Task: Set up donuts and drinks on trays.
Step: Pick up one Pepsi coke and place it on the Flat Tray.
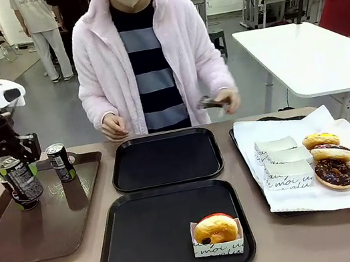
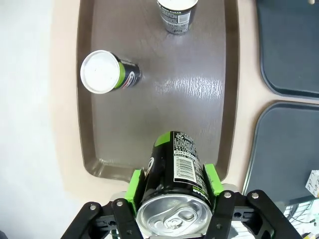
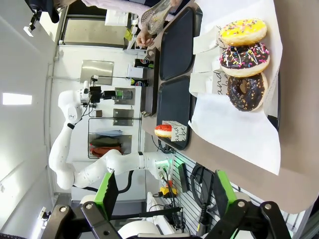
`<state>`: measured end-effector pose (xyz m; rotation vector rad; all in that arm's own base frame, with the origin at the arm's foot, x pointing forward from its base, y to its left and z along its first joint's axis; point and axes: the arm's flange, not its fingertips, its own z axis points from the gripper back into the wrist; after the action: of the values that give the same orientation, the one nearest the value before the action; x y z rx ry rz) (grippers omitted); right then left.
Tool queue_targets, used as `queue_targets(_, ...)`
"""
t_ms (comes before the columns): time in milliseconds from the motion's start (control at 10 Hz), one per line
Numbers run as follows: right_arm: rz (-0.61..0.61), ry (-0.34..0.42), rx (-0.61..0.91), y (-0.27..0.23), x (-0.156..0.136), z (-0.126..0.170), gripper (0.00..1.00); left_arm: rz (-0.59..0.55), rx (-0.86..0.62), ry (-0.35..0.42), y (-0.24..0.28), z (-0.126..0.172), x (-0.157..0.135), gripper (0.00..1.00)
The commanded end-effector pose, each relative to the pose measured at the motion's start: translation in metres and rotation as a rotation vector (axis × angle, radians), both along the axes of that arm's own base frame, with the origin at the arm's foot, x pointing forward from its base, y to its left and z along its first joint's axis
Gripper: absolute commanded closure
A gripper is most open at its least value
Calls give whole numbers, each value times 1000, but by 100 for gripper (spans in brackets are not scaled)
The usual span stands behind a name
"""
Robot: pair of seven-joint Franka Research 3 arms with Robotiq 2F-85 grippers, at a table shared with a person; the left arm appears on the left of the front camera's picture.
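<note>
Green-padded jaws of the left gripper (image 1: 14, 161) pinch a dark can (image 1: 21, 184) at the brown tray (image 1: 43, 229); a sleeved donut (image 1: 215, 230) sits in the near black tray (image 1: 153, 236). From the left wrist, both pads press the can's sides just below its silver top. From the right wrist, the right gripper (image 3: 166, 195) has its jaws spread wide, empty.

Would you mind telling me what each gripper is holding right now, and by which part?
The left gripper holds a drink can by its upper sides, just below the silver top. The right gripper holds nothing.

Three cans (image 2: 107, 72) at the brown tray (image 2: 199, 114); right of it, three black trays (image 1: 165, 158) and four donuts (image 1: 215, 229).
</note>
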<state>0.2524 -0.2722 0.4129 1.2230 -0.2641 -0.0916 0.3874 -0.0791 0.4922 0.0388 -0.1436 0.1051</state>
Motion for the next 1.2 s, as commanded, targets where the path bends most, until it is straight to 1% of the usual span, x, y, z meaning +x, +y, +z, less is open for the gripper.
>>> queue_targets(0,0,-15,11,-1,-1,1,0,-1,-27,7,1,0,-5,100)
queue_targets(100,0,-15,11,-1,-1,1,0,-5,-34,23,4,1,-8,100)
queue_targets(200,0,-15,11,-1,-1,1,0,2,-3,0,0,4,-4,100)
queue_targets(1100,0,-15,11,-1,-1,1,0,2,-3,0,0,4,-4,100)
